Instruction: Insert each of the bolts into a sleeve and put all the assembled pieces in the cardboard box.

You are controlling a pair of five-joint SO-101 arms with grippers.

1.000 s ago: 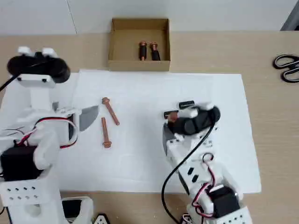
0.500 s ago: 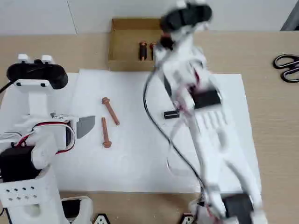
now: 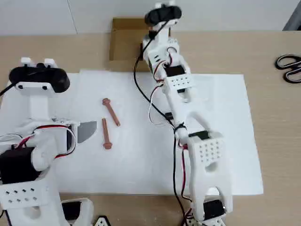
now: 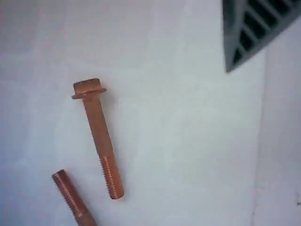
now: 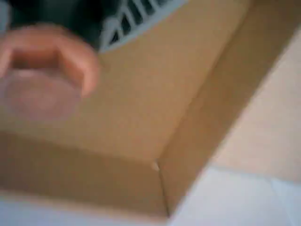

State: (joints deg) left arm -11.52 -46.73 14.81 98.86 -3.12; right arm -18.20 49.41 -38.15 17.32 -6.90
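Note:
My right gripper (image 3: 153, 46) is stretched out over the cardboard box (image 3: 123, 41), shut on an assembled piece. In the right wrist view its copper bolt head (image 5: 43, 77) and dark sleeve (image 5: 56, 16) hang just above the box floor (image 5: 141, 99). The arm hides about the right half of the box's inside. Two bare copper bolts (image 3: 111, 112) (image 3: 106, 133) lie on the white sheet (image 3: 141, 160). My left gripper (image 3: 83, 131) stands open just left of them; the left wrist view shows one whole bolt (image 4: 98, 136) and the other bolt's tip (image 4: 73, 200). A black sleeve (image 3: 168, 115) lies mid-sheet, partly behind the right arm.
Scissors (image 3: 288, 67) lie on the bare wooden table at the far right. The right arm spans the sheet's middle from the front edge to the box. The box wall (image 5: 207, 108) rises close beside the held piece.
The right arm swung from mid-sheet up to the box with the assembled piece in its gripper, and now reaches over the box. The left arm has barely moved.

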